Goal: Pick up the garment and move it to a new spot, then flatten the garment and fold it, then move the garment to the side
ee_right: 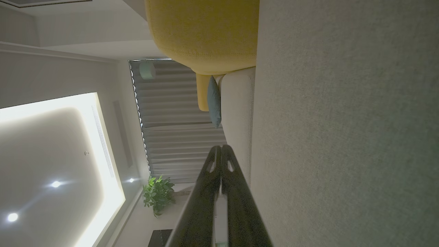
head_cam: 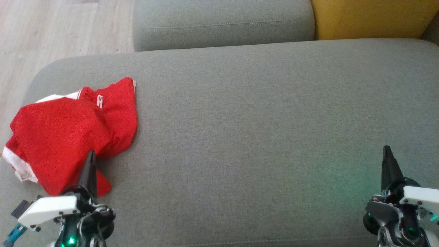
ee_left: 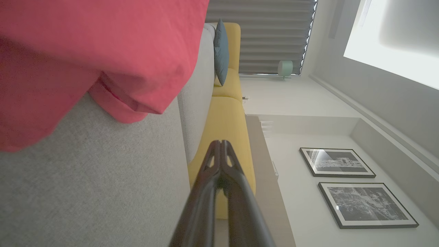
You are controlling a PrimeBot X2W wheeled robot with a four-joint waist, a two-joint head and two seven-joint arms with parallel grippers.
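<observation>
Partly hidden behind closed, empty left end effector [head_cam: 91, 155]: crumpled red garment [head_cam: 65, 130]; well apart, right end effector [head_cam: 387, 150], likewise closed, empty.

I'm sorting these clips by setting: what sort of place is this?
Most likely a home living room: a grey sofa with a yellow section, framed pictures on the wall, and long curtains beside a potted plant.
</observation>
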